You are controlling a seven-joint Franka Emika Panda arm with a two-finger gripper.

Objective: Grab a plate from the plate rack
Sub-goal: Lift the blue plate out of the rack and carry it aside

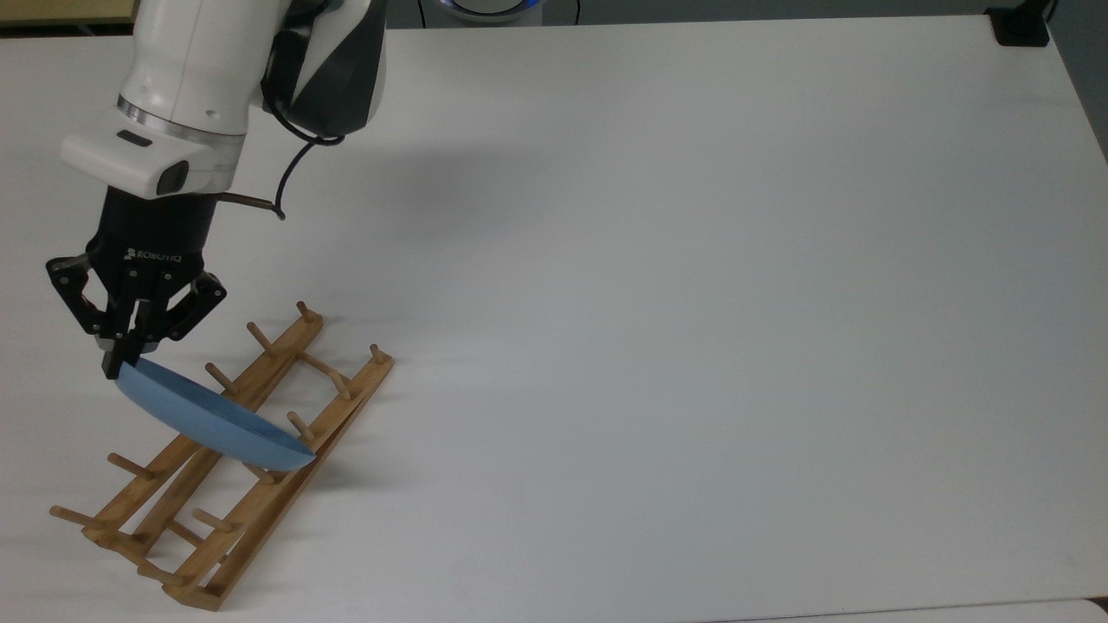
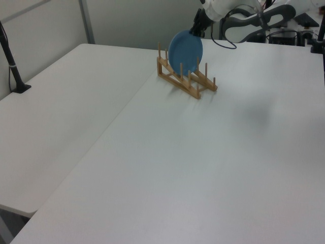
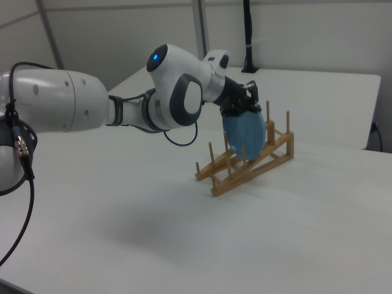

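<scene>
At the top view's left edge of the white table (image 1: 692, 260), the gripper (image 1: 119, 362) has its fingers pinched closed on the upper rim of the plate (image 1: 212, 420), which stands on edge between the pegs near the middle of the plate rack (image 1: 286, 368). The lower rim looks to sit between the two rails, with pegs close on either face.

The step in hand appears to be drawing the plate out of its slot. Done well, that calls for a pull along the plate's own plane, up and away from the rails, so neither face drags on a peg and tips the light rack. A firm grip matters, since the hold is on one small stretch of rim and the plate could swing.

The plate is a plain light-blue disc, shallow, with a raised rim; in the left view it leans slightly and spans roughly half the rack's length.
</scene>
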